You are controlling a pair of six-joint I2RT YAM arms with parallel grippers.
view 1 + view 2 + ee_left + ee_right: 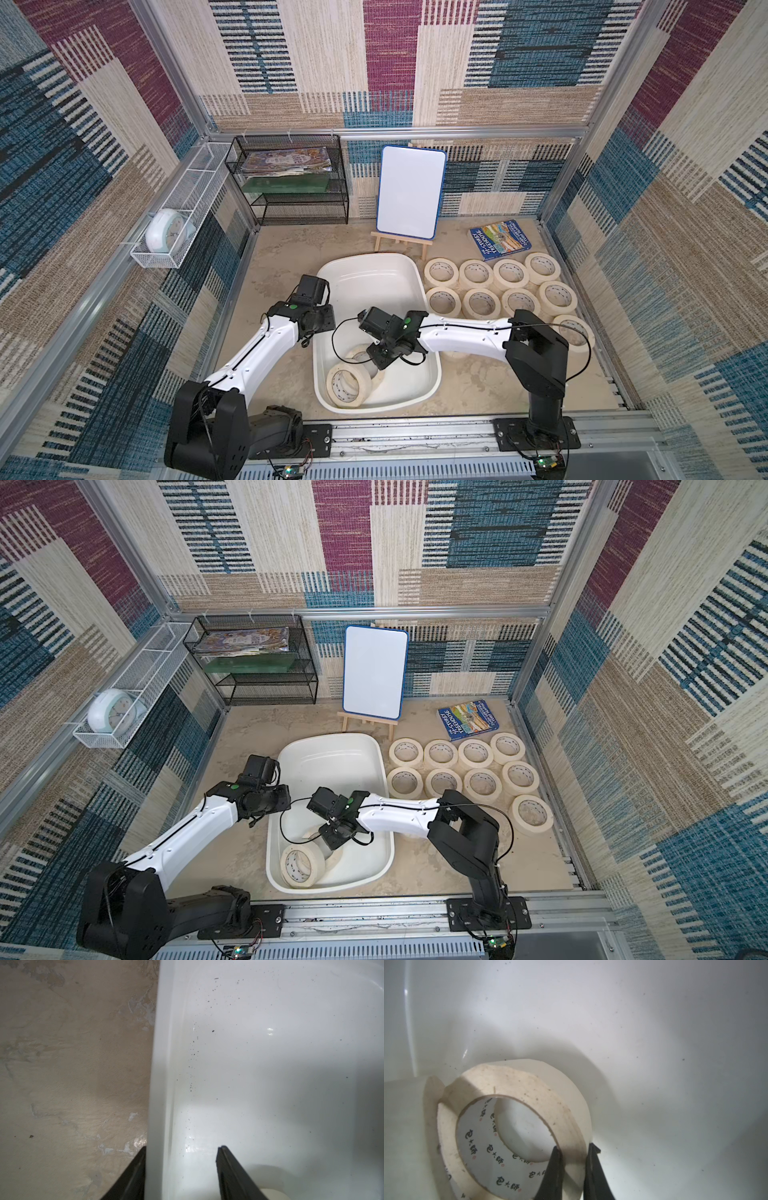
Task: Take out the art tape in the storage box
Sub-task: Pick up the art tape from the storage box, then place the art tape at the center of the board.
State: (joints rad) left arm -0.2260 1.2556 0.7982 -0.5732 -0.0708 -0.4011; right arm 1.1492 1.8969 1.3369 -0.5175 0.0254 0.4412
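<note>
Pinching art tape (517,1084), wrist view: right gripper (574,1147)

Nine rolls of art tape (462,275) are counted lying flat on the surface (286,257), outside the storage box (374,270): four in the far row, four in the row before it, one alone nearer the front. A cream edge under the right arm (461,332) may be a tenth; that cannot be told. Inside the box at least two rolls are made out. One box, one whiteboard (410,191), one easel (386,237), one book (500,240), one black mesh shelf (303,208), one white wire basket (195,195) and one clock (166,235) are counted, with two arms and two end effectors, the left end effector (182,1148) and the right end effector (574,1147)
</note>
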